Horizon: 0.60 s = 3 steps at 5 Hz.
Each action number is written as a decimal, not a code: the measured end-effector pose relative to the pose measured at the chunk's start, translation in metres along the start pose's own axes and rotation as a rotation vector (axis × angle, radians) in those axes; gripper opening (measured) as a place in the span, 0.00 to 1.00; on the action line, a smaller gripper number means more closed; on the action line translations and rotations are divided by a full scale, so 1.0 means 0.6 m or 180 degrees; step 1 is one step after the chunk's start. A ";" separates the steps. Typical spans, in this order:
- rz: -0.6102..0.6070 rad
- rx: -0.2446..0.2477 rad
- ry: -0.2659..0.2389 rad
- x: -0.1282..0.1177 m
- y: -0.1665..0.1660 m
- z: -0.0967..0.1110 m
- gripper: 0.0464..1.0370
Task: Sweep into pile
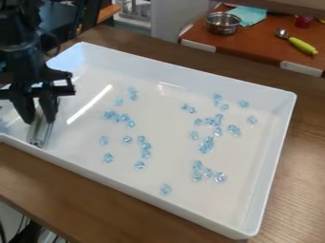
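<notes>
camera view: likely pre-sweep; tool (39, 121) pinches a metal sweeper (39, 136) at the left end of the white tray (184, 78). blue pieces (207, 143) scattered mid-tray and right; next, probably lower the edge, push them together.

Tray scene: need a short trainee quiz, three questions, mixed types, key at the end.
1. True or false: the blue beads in the tray are all in one pile.
2. In the picture, the gripper is over which end of the tray? (a) right (b) left (c) neither
3. Fill in: the spoon at the upper right has a ____ handle.

Key: 1 false; 2 b; 3 yellow-green.
</notes>
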State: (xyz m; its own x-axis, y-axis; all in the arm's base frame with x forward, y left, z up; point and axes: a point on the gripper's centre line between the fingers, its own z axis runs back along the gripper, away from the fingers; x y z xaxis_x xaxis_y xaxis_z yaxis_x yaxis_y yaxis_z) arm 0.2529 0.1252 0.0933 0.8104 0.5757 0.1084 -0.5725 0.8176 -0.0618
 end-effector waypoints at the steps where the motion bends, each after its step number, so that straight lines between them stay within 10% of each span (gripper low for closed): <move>1: -0.0023 -0.0119 0.0158 -0.018 -0.040 -0.002 0.29; 3: 0.0045 -0.0207 0.0329 -0.029 -0.111 -0.003 0.29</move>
State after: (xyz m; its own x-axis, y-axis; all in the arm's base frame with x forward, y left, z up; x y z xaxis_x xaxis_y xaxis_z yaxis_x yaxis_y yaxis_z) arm 0.2771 0.0608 0.0938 0.8128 0.5826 0.0044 -0.5774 0.8065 -0.1271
